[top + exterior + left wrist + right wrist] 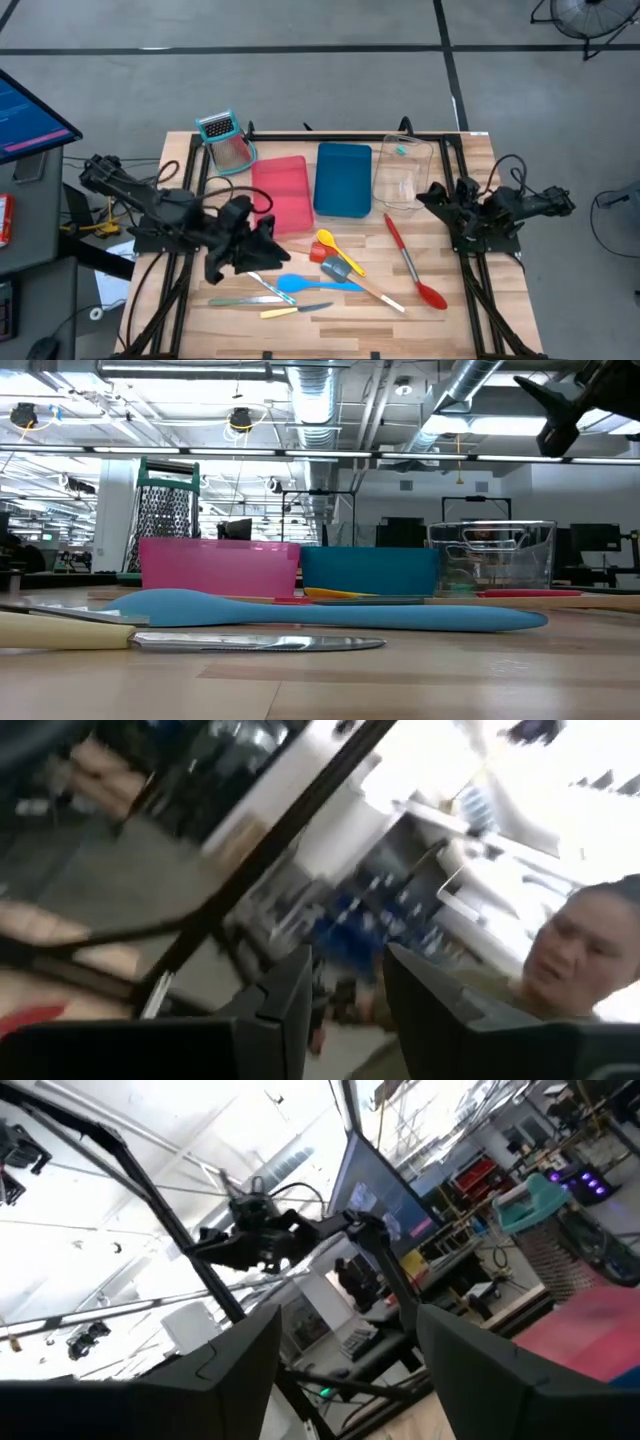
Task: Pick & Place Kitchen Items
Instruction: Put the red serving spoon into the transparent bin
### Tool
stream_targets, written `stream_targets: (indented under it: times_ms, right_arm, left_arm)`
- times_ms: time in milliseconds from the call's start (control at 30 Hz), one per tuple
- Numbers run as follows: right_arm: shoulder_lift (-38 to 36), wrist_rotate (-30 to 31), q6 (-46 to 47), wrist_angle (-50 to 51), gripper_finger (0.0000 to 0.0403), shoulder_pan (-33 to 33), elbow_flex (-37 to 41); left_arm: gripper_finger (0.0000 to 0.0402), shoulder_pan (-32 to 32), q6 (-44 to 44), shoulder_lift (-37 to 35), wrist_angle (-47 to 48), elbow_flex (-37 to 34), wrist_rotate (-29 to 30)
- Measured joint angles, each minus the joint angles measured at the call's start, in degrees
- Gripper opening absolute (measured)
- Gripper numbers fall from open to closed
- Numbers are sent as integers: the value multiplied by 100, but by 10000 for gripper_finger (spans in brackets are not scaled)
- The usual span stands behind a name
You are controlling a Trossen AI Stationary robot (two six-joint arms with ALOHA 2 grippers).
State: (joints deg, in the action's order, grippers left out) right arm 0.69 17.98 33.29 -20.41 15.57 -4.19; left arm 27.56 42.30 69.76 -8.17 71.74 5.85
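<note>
All the utensils lie loose on the table [440, 330] in front of the trays: the long red spoon [412, 266] at the right, the yellow spoon [336, 248], blue spoon [312, 285], spatulas and knives toward the middle, none in a tray yet. My left gripper [268, 240] hangs raised beside the pink tray [282, 194], fingers spread and empty; my right gripper [432, 196] is lifted by the clear tray [404, 172], also spread on nothing. I judge I'm between picks, so next I lower one claw squarely over a handle.

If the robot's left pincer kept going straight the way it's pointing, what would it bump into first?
Probably nothing on the table. The left pincer stands open, tilted up toward the room, where a person shows far behind. The way looks free, though depth is hard to judge.
</note>
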Motion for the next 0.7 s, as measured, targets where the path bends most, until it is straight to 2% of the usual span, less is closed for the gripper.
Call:
stream_targets:
  times_ms: [200,333,467,567,700]
  right_arm:
    - [193,367,-616,264,234,2,-398]
    - [480,719,-842,1029,234,4,-913]
    - [989,1044,-838,2319,234,4,-1562]
    - [1532,1066,-833,3034,234,4,-2103]
    - [2391,1060,-715,4145,234,19,-2956]
  left_arm:
    - [111,-301,-67,-40,2854,1102,-74]
    - [111,-477,-156,-40,4423,1380,-9]
    - [111,-526,-6,-29,5509,1378,-41]
    - [111,-525,192,-31,6178,1378,-175]
    - [111,-525,600,-34,6654,1378,-173]
